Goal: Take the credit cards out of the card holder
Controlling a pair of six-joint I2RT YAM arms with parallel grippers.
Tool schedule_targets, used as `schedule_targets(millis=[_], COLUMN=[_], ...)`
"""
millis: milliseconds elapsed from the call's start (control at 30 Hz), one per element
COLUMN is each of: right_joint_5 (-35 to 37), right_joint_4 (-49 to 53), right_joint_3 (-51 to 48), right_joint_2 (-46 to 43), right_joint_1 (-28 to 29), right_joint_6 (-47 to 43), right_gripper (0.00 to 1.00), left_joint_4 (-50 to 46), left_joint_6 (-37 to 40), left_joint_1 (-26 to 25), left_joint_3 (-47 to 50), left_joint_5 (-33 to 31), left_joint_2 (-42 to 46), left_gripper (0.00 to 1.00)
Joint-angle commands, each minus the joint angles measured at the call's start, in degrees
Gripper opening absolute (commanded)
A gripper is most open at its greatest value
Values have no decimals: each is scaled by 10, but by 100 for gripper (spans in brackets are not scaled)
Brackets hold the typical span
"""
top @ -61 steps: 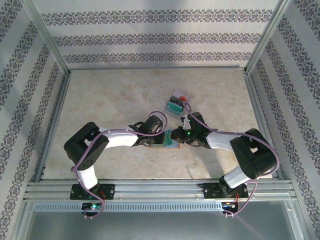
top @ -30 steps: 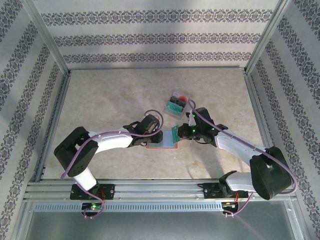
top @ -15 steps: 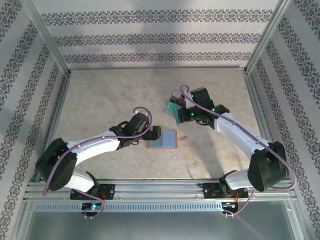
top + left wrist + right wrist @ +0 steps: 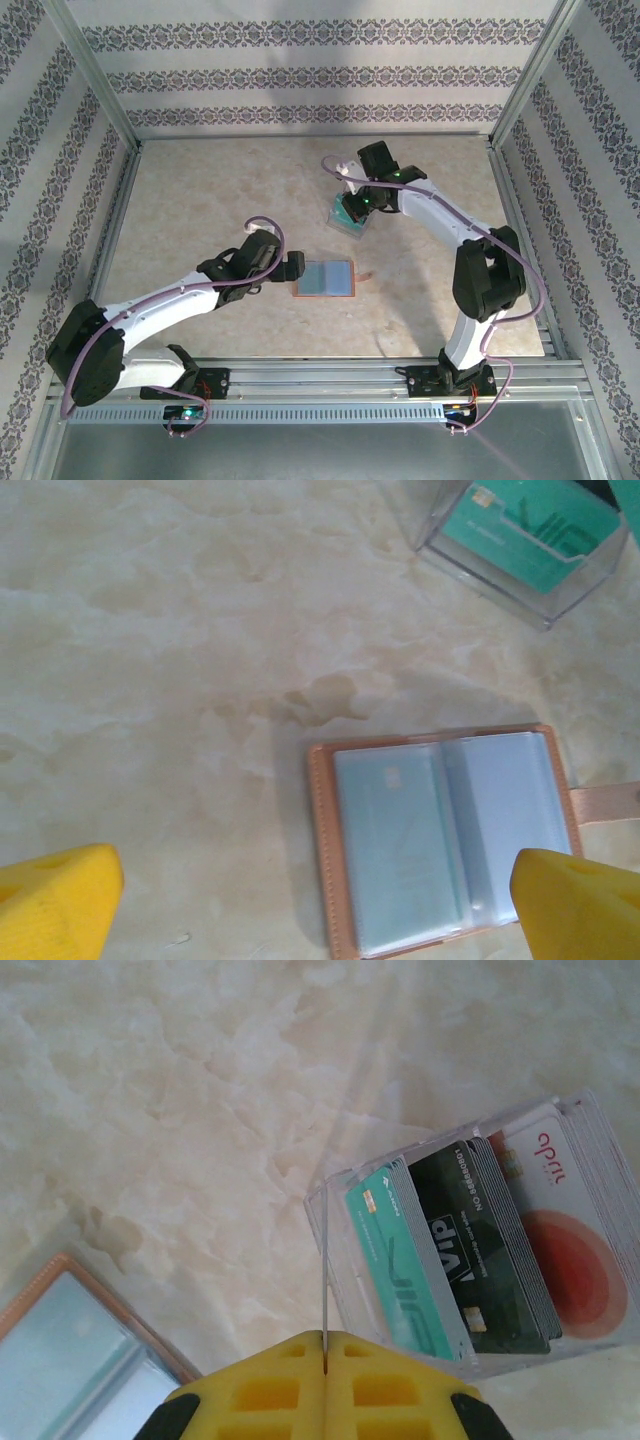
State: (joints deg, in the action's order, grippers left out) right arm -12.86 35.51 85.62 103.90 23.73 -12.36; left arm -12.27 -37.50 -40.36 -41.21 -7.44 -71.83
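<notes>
**Marble-look table with an open wallet and a clear box of cards**

Smooth, creamy stone-look table (image 4: 200,210) sits inside walls with striped, flowery paper.

From my screen I see the card holder (image 4: 325,278) lying open and flat near the middle. It has a brown leather edge, shiny grey-blue pockets and a small brown tab (image 4: 605,802). A little chip mark shows through one pocket.

My left gripper (image 4: 315,900) hangs just beside it. Its yellow fingers (image 4: 50,905) are spread wide and touch nothing.

Farther back stands a clear plastic box (image 4: 330,1210). The credit cards (image 4: 440,1260) lean in it in a row: a teal one, a black one, and a white one with a red circle.

My right gripper (image 4: 325,1345) is over that box. It is pinched tight on one thin card (image 4: 324,1290), which I see edge-on, so I cannot tell its colour.
</notes>
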Motion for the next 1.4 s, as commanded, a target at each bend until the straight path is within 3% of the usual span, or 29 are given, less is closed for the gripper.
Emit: schedule_targets(millis=[0, 467, 900, 1000, 1133, 1367], right_joint_5=[9, 43, 35, 43, 53, 59], right_joint_4=[49, 114, 128, 130, 131, 134], right_joint_3=[41, 133, 152, 157, 161, 166], right_joint_2=[24, 106, 143, 149, 153, 140], right_joint_1=[-7, -19, -18, -18, -18, -17], right_joint_6=[-69, -133, -144, -143, -137, -122], right_gripper=[0, 0, 1, 6, 25, 30], left_joint_4=[-24, -38, -35, -36, -34, -33], left_joint_6=[5, -1, -8, -9, -13, -9], left_joint_1=[11, 23, 36, 36, 37, 40], left_joint_3=[6, 11, 18, 17, 21, 17], left_joint_5=[-17, -24, -19, -18, -18, -15], left_joint_2=[18, 33, 45, 46, 50, 50], left_gripper=[99, 99, 99, 99, 99, 99])
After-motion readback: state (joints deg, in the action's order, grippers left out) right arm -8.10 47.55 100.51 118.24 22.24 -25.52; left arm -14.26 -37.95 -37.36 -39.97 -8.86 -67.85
